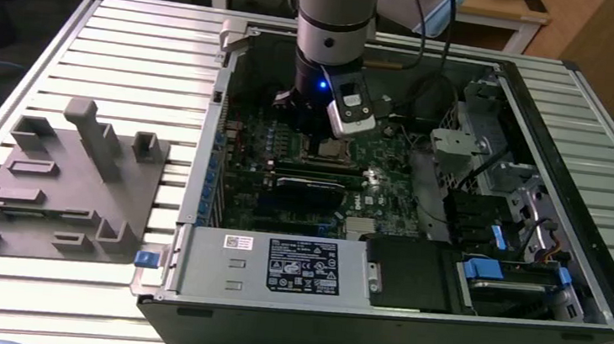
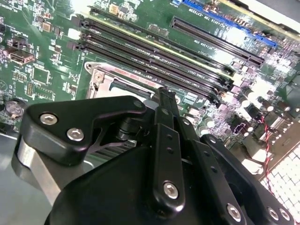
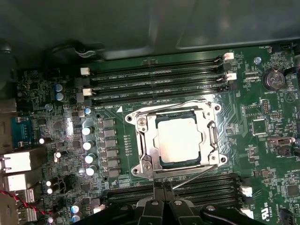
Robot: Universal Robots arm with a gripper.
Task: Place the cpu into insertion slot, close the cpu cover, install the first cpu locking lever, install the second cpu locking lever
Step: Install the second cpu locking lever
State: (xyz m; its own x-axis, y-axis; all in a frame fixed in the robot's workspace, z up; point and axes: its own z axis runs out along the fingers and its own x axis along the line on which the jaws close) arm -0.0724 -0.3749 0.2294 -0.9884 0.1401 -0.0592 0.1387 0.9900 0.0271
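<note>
Motherboard (image 3: 262,154) lies inside the open computer case (image 1: 563,323); on it, the cpu (image 3: 180,139) sits in the insertion slot (image 3: 161,161) under the lowered cpu cover (image 3: 143,140). My gripper (image 3: 162,187) hangs just beside that slot, fingers pressed together, holding nothing.

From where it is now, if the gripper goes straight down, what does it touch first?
Probably the lower edge of the cpu cover, closed over the cpu, or the thin lever beside it. The gripper hangs over that edge and the adjacent memory slots; depth is unclear.
</note>
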